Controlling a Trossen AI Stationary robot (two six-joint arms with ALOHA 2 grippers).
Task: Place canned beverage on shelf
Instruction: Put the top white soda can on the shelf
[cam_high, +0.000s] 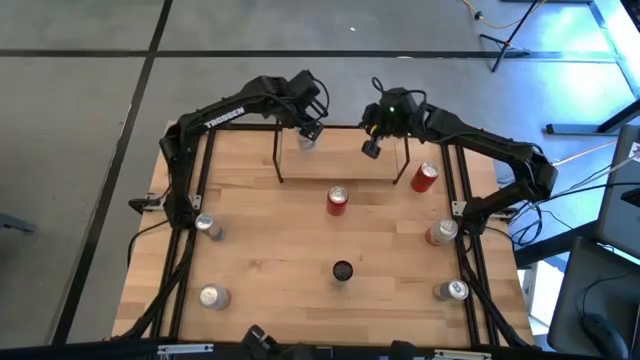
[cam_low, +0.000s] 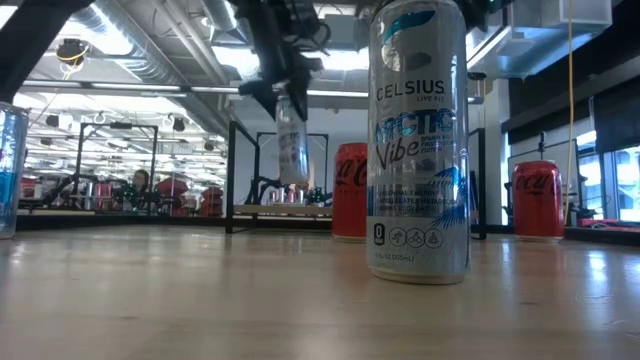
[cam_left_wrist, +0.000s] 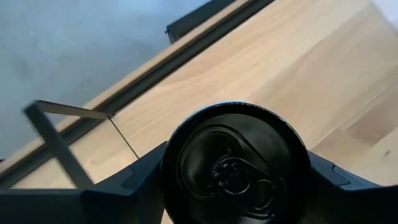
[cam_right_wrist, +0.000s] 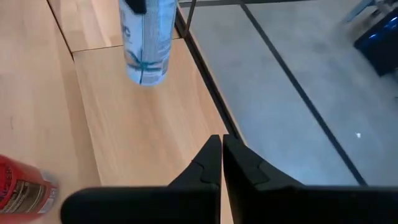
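Observation:
My left gripper (cam_high: 308, 133) is shut on a slim pale can (cam_low: 292, 140) and holds it over the left end of the shelf (cam_high: 340, 152). The shelf is a low rack at the table's far edge, with a light wood board and thin black uprights. The can's dark top (cam_left_wrist: 236, 165) fills the left wrist view. The can also shows in the right wrist view (cam_right_wrist: 147, 43), above the shelf board (cam_right_wrist: 143, 130). My right gripper (cam_high: 372, 148) is shut and empty over the shelf's right half; its closed fingers also show in its wrist view (cam_right_wrist: 222, 163). My left gripper pinches the can between its two fingers, one on each side of the can's wall just below the top rim (cam_left_wrist: 171, 163). The fingers come from above and point down. The can hangs roughly upright below them, its bottom (cam_low: 293, 180) clear of the shelf board (cam_low: 285, 210).
A red can (cam_high: 338, 200) stands in front of the shelf and another (cam_high: 424, 177) by its right end. A tall Celsius can (cam_low: 418, 140) stands mid-table near the low camera. Several more cans lie or stand near the black side rails (cam_high: 192, 250).

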